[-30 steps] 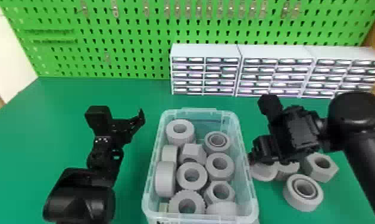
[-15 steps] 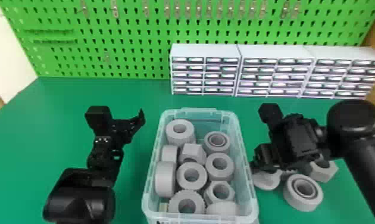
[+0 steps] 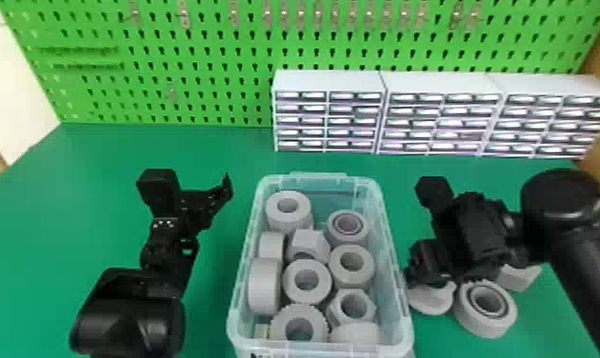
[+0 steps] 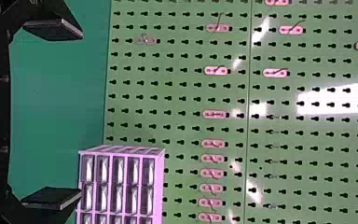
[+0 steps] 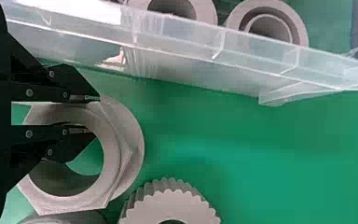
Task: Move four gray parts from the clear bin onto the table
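While gray parts [image 3: 265, 286] fill the clear bin [image 3: 323, 351], the right pincer [image 3: 420, 276] grips a nut [image 5: 81, 198], the left pincer [image 3: 193, 182] open.

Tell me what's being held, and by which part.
The right gripper holds a flanged hex nut by its ring wall, one finger inside the hole, one outside. Left gripper: empty.

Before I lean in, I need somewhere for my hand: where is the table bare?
The table is bare between the left arm and the clear bin, and behind that arm up to the pegboard. Crowded: right of the bin, with gray parts and the right end effector.
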